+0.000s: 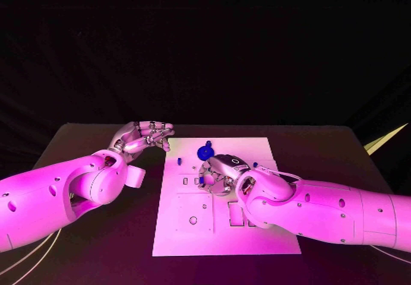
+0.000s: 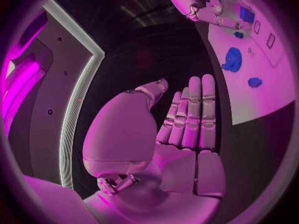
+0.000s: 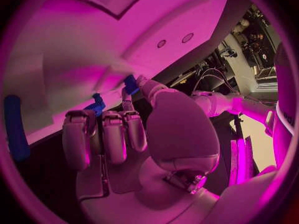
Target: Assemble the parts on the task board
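The right hand (image 1: 221,173) pinches a small blue part (image 3: 131,84) over the task board (image 1: 257,237); the left hand (image 1: 144,136) (fingers straight, together) holds nothing.

- The head view looks steeply down from above the near edge of the black table (image 1: 342,148), taking in the whole task board (image 1: 224,228).
- The left wrist view looks from behind the left hand (image 2: 181,129) toward the board's far edge.
- The right wrist view sits close behind the right hand (image 3: 124,134), right over the board.
- All three share the task board.
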You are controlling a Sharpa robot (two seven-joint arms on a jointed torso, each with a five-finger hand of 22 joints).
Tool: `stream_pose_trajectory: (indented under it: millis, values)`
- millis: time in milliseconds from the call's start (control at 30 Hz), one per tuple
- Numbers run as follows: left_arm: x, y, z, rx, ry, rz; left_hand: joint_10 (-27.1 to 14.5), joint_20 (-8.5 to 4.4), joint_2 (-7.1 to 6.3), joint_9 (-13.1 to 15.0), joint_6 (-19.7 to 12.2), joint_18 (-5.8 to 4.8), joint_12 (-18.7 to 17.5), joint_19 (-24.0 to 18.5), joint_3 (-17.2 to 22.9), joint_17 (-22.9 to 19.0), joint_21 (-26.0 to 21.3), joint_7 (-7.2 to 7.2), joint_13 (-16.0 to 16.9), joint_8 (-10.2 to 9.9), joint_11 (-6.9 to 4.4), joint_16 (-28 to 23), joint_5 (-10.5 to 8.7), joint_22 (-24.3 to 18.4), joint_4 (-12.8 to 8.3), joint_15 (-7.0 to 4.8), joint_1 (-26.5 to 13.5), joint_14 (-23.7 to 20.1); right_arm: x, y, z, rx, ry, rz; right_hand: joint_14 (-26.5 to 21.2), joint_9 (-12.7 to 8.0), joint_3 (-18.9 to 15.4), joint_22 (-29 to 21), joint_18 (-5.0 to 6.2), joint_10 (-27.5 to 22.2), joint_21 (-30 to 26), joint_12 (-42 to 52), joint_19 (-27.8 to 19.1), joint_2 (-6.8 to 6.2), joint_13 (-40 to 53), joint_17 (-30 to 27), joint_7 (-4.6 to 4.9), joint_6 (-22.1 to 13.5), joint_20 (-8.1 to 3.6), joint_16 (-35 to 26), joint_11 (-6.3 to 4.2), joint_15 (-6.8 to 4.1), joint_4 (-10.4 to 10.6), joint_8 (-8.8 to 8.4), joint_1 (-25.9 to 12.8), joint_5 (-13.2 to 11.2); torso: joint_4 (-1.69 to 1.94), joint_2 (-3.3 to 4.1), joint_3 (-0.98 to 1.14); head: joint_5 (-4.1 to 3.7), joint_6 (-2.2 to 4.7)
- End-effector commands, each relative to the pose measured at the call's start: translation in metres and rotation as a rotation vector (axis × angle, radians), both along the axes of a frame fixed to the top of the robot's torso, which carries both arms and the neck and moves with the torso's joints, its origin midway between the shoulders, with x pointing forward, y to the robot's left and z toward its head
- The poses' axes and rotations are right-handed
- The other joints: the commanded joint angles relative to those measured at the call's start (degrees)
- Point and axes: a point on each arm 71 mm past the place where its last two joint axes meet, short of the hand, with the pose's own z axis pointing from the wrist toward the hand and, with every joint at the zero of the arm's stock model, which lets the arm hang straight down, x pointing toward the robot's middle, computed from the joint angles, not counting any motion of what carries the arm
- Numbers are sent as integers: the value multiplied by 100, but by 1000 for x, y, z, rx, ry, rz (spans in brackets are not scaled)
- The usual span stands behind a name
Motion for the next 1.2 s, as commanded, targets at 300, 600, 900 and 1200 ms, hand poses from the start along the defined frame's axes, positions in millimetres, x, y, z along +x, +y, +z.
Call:
stream_pose_trajectory:
  millis: [300, 600, 900, 1200]
  values:
    - [0, -1, 1, -2, 0, -7, -5, -5, -38, 84, -36, 80, 27, -47, 148, 107, 114, 26, 104, -28, 12, 124, 48, 118, -17, 1, -73, -52, 0, 0, -2, -11, 4, 3, 544, 51, 238, 1265, -99, 35, -39, -320, 411, -83, 994, 1466, 60, -160, -5, 14, 35, 11, -1, 83, -202, 49, 2, 0, -7, -10, 3]
    - [0, 0, 1, -2, 1, -7, -5, -5, -38, 84, -36, 80, 27, -47, 148, 107, 114, 26, 104, -28, 12, 124, 48, 118, -17, 1, -73, -52, 0, 1, -2, -9, 4, 5, 534, -5, 195, 1215, -81, -79, -116, -464, 375, -162, 878, 1429, 120, -313, 34, -6, 88, 55, 12, 3, -249, 48, 4, -1, -6, -10, 5]
    - [0, 0, 1, -1, 1, -6, -13, -4, -40, 85, -41, 79, 26, -49, 146, 107, 116, 27, 103, -30, 13, 126, 47, 117, -16, 3, -73, -56, -1, 1, -1, 3, 5, 6, 518, -76, 36, 1153, -58, -280, -214, -721, 331, -340, 664, 1371, 166, -482, 79, -37, 133, 97, 72, -100, -342, 47, 4, 2, -4, -10, 14]
    - [0, 0, 0, 6, 7, -8, -19, -4, -43, 86, -47, 78, 24, -51, 145, 108, 119, 27, 103, -32, 14, 128, 48, 117, -17, 3, -69, -58, -3, 0, 3, 39, -14, 0, 514, -338, -1514, 1121, -44, -421, -296, -865, 315, -207, 467, 1359, 282, -770, 166, -49, 237, 189, 665, -442, 234, 91, 4, 2, -1, -15, 10]
